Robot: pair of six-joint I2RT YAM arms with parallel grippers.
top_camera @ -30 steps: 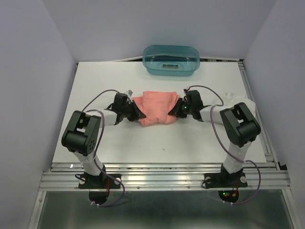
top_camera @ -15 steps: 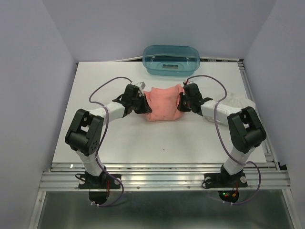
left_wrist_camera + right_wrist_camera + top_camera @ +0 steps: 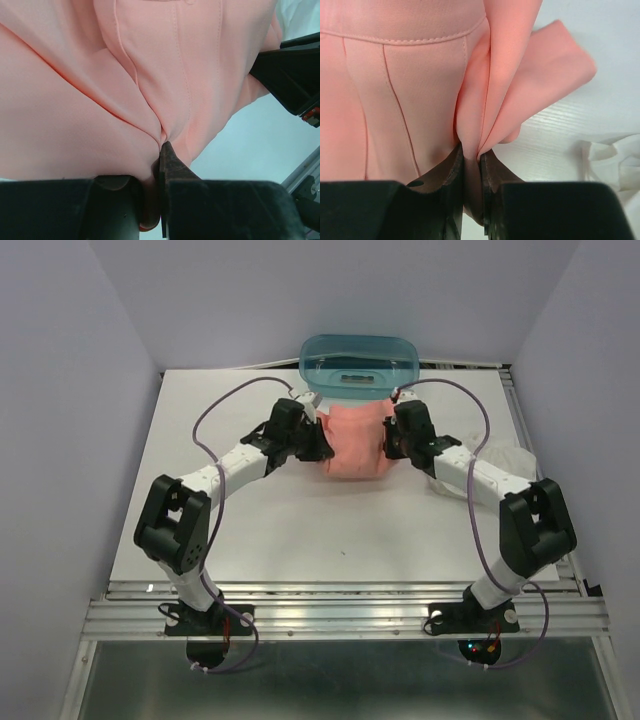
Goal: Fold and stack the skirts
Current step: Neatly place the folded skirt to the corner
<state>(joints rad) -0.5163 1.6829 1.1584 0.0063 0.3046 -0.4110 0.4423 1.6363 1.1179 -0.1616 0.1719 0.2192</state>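
The salmon-pink skirt (image 3: 357,438) is held stretched between my two grippers at the far middle of the table, just in front of the tub. My left gripper (image 3: 316,436) is shut on its left edge; the left wrist view shows pink cloth (image 3: 150,75) pinched between the fingers. My right gripper (image 3: 391,436) is shut on its right edge; the right wrist view shows a bunch of pink folds (image 3: 485,90) clamped in the jaws. The white skirt (image 3: 500,455) lies crumpled at the right side of the table, partly behind the right arm, and shows in the right wrist view (image 3: 615,160).
A teal translucent plastic tub (image 3: 359,366) stands at the table's far edge, right behind the pink skirt. The white table (image 3: 300,530) has a metal rail along its near edge. Purple walls close in on both sides.
Both grippers have carried the pink skirt away from the arm bases toward the far side, up to the tub. The skirt now hangs narrower between them.
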